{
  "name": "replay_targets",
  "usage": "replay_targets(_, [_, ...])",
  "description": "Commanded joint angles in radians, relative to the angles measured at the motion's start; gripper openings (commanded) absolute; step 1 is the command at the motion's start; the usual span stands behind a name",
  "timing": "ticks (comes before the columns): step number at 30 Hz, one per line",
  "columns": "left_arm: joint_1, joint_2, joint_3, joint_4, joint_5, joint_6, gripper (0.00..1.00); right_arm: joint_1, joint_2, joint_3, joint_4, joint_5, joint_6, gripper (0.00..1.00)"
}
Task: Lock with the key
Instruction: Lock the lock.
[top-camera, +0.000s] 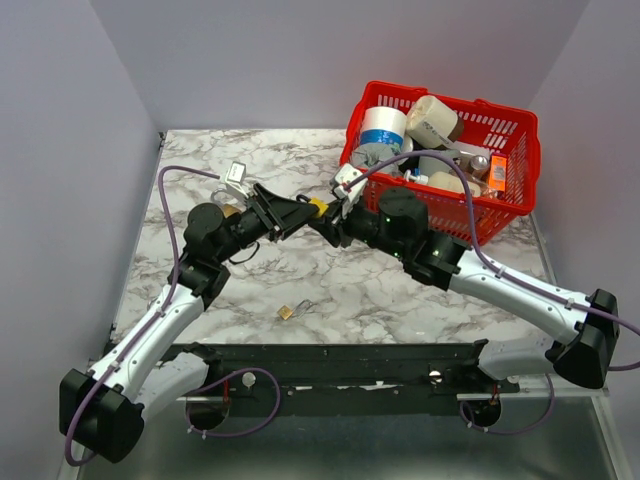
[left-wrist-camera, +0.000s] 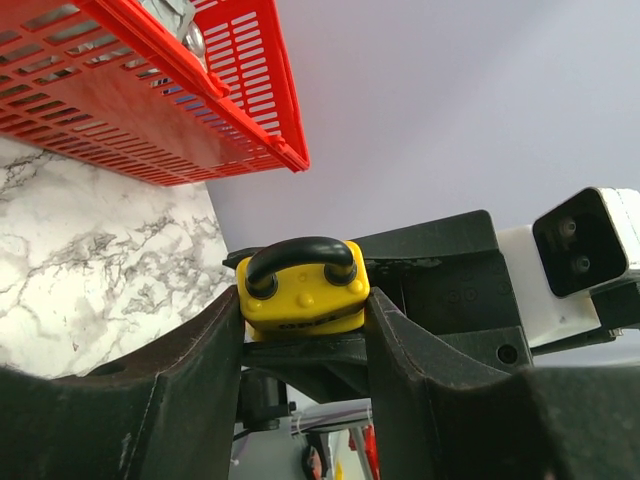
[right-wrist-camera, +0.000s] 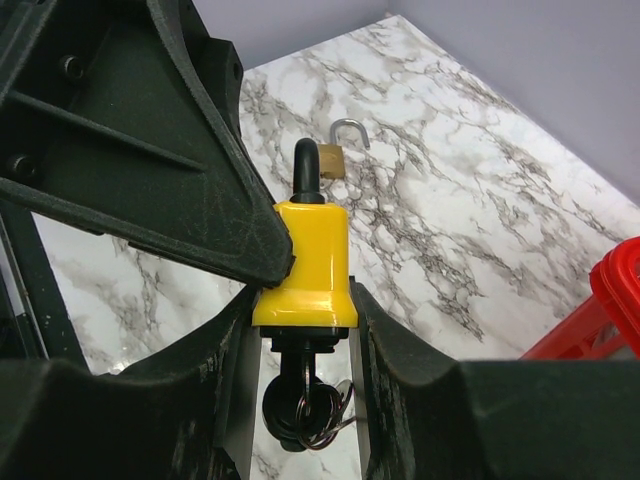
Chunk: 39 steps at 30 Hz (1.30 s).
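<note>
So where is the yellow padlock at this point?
In the top view, the yellow padlock is held above mid-table between the left hand and right hand, just left of the red basket.

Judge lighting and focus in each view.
Top external: even, soft light, no harsh shadows, sharp throughout. Left wrist: yellow padlock crisp, left fingers dark, with little detail. Right wrist: slight sheen on the padlock's flared base, marble behind still clear.

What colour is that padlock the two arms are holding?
The padlock has a yellow body and a black shackle; the right wrist view shows it best.
</note>
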Motion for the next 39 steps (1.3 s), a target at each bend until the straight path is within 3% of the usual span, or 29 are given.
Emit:
replay_targets(1, [-0.016, -0.005, -0.016, 0.023, 0.025, 0.011, 0.21, 0.005, -0.037, -0.043, 0.075, -0.020, -0.024, 0.05])
replay_targets(2, [-0.016, -0.006, -0.019, 0.022, 0.025, 0.014, 0.16, 0.005, -0.048, -0.054, 0.069, -0.030, -0.027, 0.27])
replay_targets(3, [-0.015, -0.008, -0.022, 0.022, 0.025, 0.015, 0.05, 0.007, -0.055, -0.059, 0.042, -0.058, -0.029, 0.41])
replay_targets(4, [-0.010, -0.008, -0.025, 0.022, 0.027, 0.015, 0.00, 0.005, -0.063, -0.065, 0.034, -0.066, -0.029, 0.53])
replay_targets(5, [0.000, -0.008, -0.026, 0.026, 0.027, 0.015, 0.00, 0.005, -0.083, -0.074, 0.026, -0.075, -0.029, 0.70])
replay_targets(8, [0.022, -0.006, -0.031, 0.064, 0.048, 0.017, 0.00, -0.002, -0.117, -0.105, 0.000, -0.077, -0.030, 0.81])
replay_targets(15, [0.050, -0.009, -0.035, 0.082, 0.097, 0.034, 0.00, -0.085, -0.181, -0.103, -0.202, -0.188, -0.021, 0.81])
replay_targets(26, [0.048, -0.029, -0.054, 0.079, 0.119, 0.043, 0.00, -0.119, -0.135, -0.010, -0.233, -0.273, -0.050, 0.64])
replay_targets(32, [0.048, -0.023, -0.057, 0.075, 0.104, 0.034, 0.00, -0.113, -0.097, 0.032, -0.236, -0.310, -0.042, 0.74])
replay_targets(39, [0.040, -0.020, -0.052, 0.074, 0.096, 0.031, 0.00, -0.108, -0.060, 0.050, -0.227, -0.278, -0.049, 0.43])
